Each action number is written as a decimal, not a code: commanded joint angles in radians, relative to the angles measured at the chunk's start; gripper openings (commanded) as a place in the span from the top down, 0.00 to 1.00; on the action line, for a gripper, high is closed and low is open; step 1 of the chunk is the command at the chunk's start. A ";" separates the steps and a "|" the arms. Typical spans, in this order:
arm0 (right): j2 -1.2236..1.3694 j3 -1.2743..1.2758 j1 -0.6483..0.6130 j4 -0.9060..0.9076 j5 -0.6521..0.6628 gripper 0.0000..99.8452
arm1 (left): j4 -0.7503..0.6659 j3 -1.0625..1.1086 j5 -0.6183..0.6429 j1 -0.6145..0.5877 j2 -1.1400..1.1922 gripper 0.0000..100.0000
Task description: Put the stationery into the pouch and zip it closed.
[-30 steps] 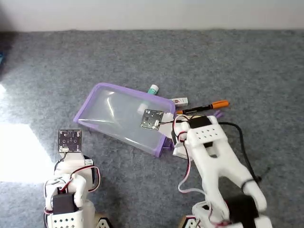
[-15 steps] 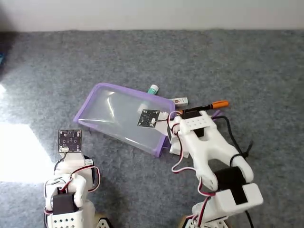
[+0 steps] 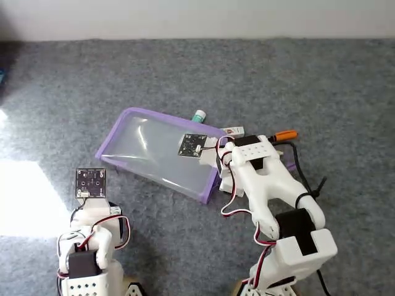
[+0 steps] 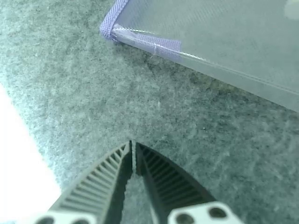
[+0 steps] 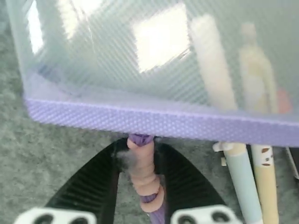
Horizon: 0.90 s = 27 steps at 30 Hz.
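While one purple-edged pouch [image 3: 154, 148] lies on the carpet, the right gripper [image 5: 140, 149] clamps its zip pull [image 5: 145, 177]. The left gripper [image 4: 134, 149], fingers together and empty, hangs near a pouch corner. Three stationery pieces lie along the pouch's far edge: orange pen [image 3: 285, 134], white stick [image 3: 234, 131], white-capped green tube [image 3: 199, 115].

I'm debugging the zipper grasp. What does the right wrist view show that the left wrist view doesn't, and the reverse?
Right wrist view: the right claw shut on the pink beaded zipper pull of the translucent purple-trimmed plastic pouch, with pale pens beside it. Left wrist view: the left claw, shut and empty, short of a pouch corner. Both: that pouch and the grey carpet.
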 commanded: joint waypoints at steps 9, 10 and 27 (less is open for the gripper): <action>-0.278 -0.002 -0.028 0.228 -0.201 0.99 | 0.002 -0.010 -0.003 0.003 -0.011 0.99; -0.314 -0.002 -0.030 0.243 -0.222 0.99 | 0.002 -0.010 -0.003 0.003 -0.011 0.99; -0.677 -0.006 -0.277 0.467 -0.417 0.99 | 0.002 -0.010 -0.003 0.003 -0.011 0.99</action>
